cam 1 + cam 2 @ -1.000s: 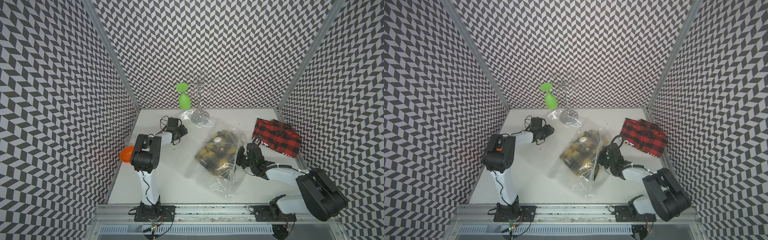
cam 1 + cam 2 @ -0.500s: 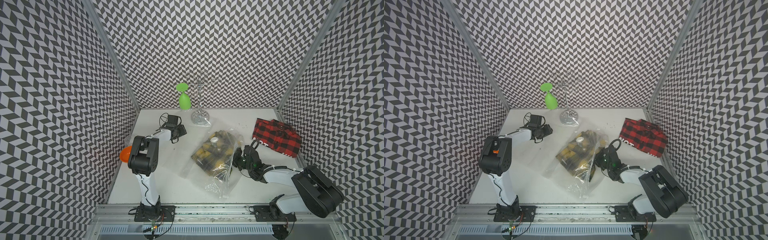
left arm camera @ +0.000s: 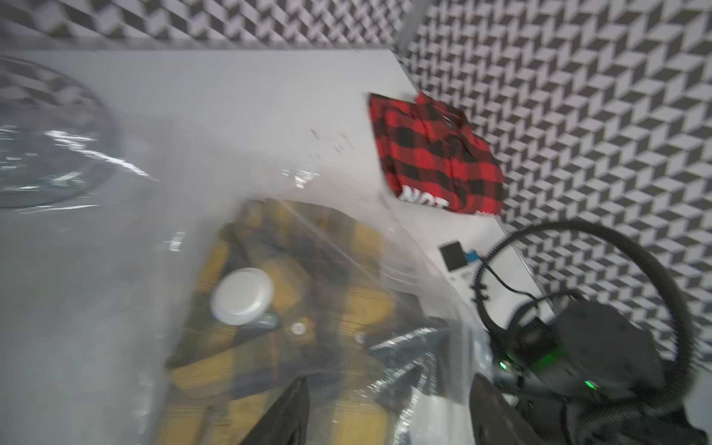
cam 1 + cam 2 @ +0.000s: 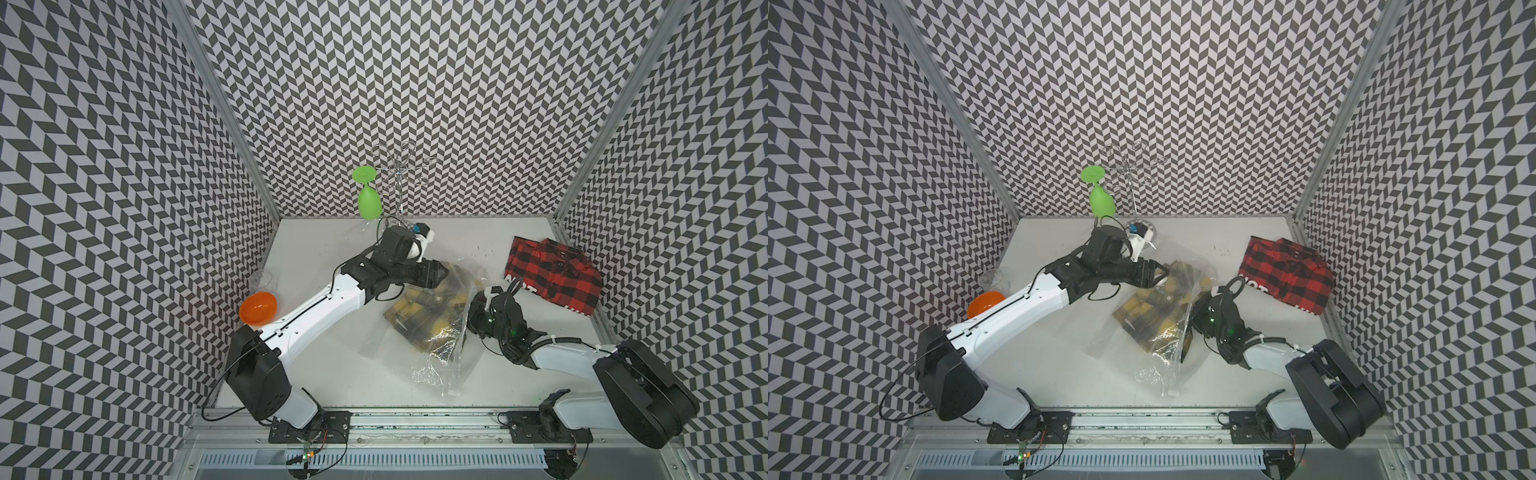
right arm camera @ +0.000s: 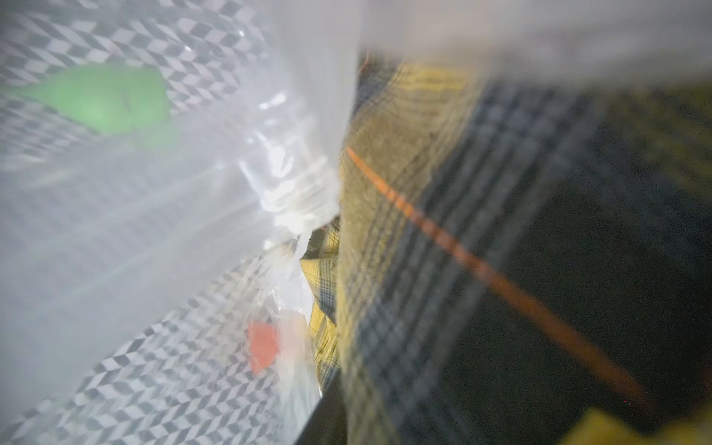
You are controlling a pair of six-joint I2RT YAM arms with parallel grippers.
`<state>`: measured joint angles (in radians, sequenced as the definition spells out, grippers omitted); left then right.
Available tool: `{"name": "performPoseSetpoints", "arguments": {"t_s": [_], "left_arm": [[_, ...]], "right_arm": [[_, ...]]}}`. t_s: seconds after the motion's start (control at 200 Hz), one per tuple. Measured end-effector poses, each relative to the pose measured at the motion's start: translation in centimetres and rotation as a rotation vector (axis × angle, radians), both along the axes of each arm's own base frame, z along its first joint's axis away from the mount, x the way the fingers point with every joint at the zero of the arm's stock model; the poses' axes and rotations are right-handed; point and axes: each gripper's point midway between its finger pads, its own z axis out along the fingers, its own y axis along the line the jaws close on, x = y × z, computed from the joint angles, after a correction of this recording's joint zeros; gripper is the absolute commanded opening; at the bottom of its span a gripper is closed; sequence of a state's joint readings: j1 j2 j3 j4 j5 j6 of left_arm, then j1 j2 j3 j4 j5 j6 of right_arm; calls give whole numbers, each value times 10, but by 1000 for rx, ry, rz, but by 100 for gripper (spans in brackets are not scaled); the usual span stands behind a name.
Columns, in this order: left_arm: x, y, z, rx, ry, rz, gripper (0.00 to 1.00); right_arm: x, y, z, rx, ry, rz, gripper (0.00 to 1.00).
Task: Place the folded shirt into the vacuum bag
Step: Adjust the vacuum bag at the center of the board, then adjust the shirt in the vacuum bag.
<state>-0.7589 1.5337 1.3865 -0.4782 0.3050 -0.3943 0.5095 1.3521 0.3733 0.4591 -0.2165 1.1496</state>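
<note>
Because the vacuum bag [image 4: 432, 365] lies across the middle of the table [image 4: 316, 257], I check the scene from its crumpled near end outward.

1. Right gripper [image 4: 473, 316]: it sits against the bag's right edge, about midway along. The right wrist view shows plaid cloth close up with film beside it, but not my jaws. This gripper is partly open and still opening, but I cannot tell whether it holds anything.

2. Load: the yellow plaid shirt [image 4: 419, 316], folded, lies inside the bag under the clear film. The round white valve cap [image 3: 242, 296] sits above it.

3. Left gripper [image 4: 438, 275]: it is positioned over the bag's far end. The left wrist view shows both fingers [image 3: 293, 416] spread with nothing between them, so it is released.

4. Far right: a red plaid shirt [image 4: 552, 278], folded, lies on the table well apart from the bag.

Step in hand, as I judge it: the yellow shirt is loaded, and I am at the seating and letting-go stage.

The next move calls for bringing the left gripper to the bag's right edge, to grip beside the right gripper without dragging film or cloth out. The right gripper should stay where it is. If the red shirt is the intended load, the bag's mouth must first be held open.
</note>
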Motion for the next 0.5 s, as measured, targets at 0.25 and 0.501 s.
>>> {"name": "performPoseSetpoints", "arguments": {"t_s": [0.25,0.501], "left_arm": [[-36,-60,-44,124,88,-175,66],[-37,-64,-98,288,138,-188,46]], "right_arm": [[1,4,0,-7,-8,49,43],[0,6,-2,11,3,73,49]]}}
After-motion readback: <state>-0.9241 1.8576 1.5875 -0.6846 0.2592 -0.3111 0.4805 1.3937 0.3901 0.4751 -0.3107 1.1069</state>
